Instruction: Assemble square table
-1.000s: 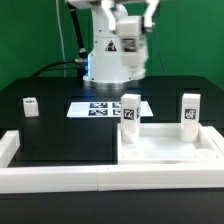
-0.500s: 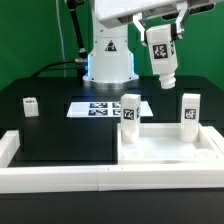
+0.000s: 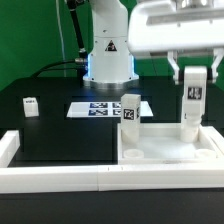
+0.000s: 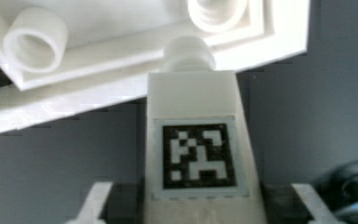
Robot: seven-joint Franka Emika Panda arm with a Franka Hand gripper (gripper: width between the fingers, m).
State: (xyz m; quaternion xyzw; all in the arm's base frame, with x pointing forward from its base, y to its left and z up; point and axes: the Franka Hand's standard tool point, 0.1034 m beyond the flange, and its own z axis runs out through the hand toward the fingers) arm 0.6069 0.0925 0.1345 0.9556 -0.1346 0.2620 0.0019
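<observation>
Your black table (image 3: 50,130) fills the exterior view, and only a few things rest directly on it. At the far middle stands the arm's white base (image 3: 108,62). Just nearer than that lies the marker board (image 3: 107,108), flat on the black. One loose leg (image 3: 31,105) lies alone toward the exterior view's left, well apart from the rest. Along the near edge runs the low white border wall (image 3: 60,178) (it turns a corner at its left end). The square slab (image 3: 165,152) lies at the near right, against that wall.
</observation>
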